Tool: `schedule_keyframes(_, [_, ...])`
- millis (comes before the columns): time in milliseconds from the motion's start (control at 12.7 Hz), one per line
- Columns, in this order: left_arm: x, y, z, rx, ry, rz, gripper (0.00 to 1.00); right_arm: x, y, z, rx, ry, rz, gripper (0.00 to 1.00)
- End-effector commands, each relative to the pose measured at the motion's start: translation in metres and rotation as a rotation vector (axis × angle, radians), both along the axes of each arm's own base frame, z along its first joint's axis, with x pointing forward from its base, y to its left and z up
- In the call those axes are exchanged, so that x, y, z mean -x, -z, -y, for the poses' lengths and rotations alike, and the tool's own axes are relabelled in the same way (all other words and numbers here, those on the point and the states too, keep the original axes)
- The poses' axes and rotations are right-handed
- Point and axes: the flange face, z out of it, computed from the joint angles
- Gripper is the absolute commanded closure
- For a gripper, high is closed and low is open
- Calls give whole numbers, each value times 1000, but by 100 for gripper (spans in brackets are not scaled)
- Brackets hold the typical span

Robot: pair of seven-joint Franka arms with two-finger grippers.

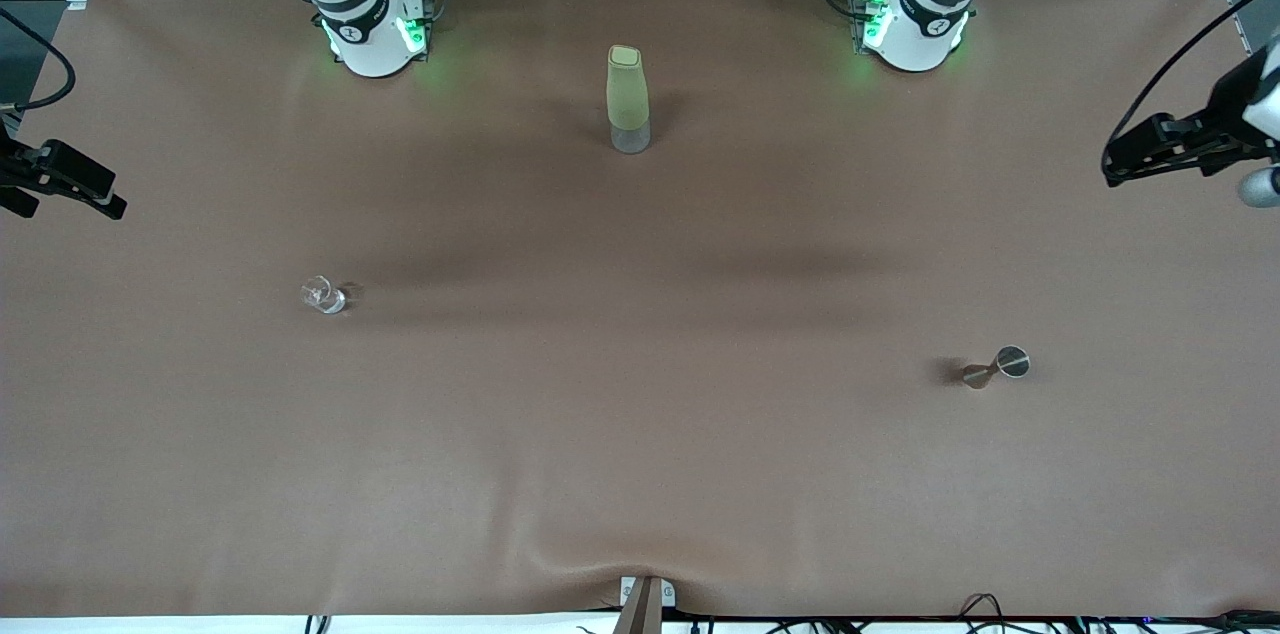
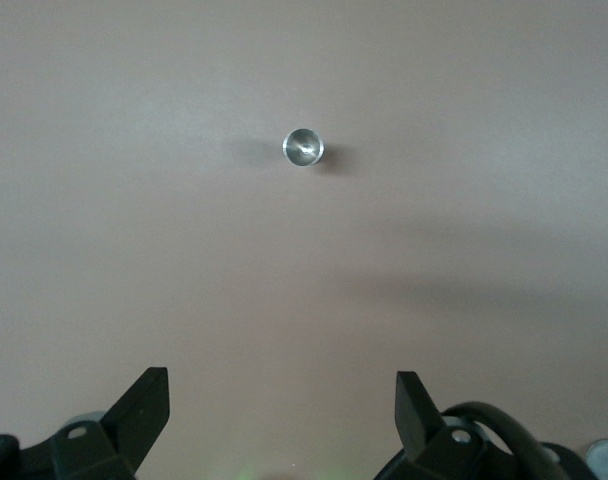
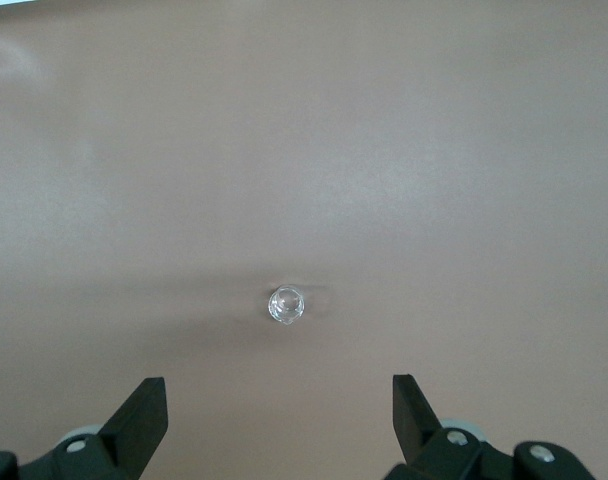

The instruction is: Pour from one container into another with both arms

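Note:
A small clear glass (image 1: pixel 324 295) stands on the brown table toward the right arm's end; it also shows in the right wrist view, the glass (image 3: pixel 285 304) seen from above. A metal jigger (image 1: pixel 996 368) stands toward the left arm's end, and the left wrist view looks down into the jigger (image 2: pixel 303 148). My left gripper (image 1: pixel 1112 166) hangs high over the table's edge at its own end, open and empty (image 2: pixel 281 378). My right gripper (image 1: pixel 112 204) hangs high at the other end, open and empty too (image 3: pixel 279 381). Neither touches anything.
A tall pale green bottle (image 1: pixel 628 99) with a clear base stands upright between the two arm bases, farther from the front camera than the glass and the jigger. The brown table cover (image 1: pixel 640 474) is slightly wrinkled near its front edge.

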Motion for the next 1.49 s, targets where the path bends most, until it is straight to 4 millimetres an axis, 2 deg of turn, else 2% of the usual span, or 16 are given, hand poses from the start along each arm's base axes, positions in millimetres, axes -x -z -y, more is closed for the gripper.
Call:
schedule_keyframes(0, [-2,-2,-8,10,-2,-6,0,-3,-5,0,14,9,1,0])
schedule_keyframes(393, [-4,-13,-5,51,48,62,0,-3,-5,-1,14,9,0,0])
schedule_keyframes(628, [-7,-14,-19,84,149,88,0,-3,-5,-1,14,6,0,0])
schedule_keyframes(707, [-10,-12,-33,90,147,102,0,-3,-5,-2,14,5,0,0])
schedule_keyframes(864, [-13,-3,-46,106,206,101,0,-3,-5,-2,14,6,0,0])
schedule_keyframes(1178, [-22,32,-79,210,301,125,0,-3,-5,-2,14,5,1,0])
schedule_keyframes(1335, [-26,57,-104,286,390,121,0,-3,-5,-1,14,6,0,0])
schedule_keyframes(1414, [-28,76,-120,374,424,128,0,-3,-5,-2,15,3,2,0])
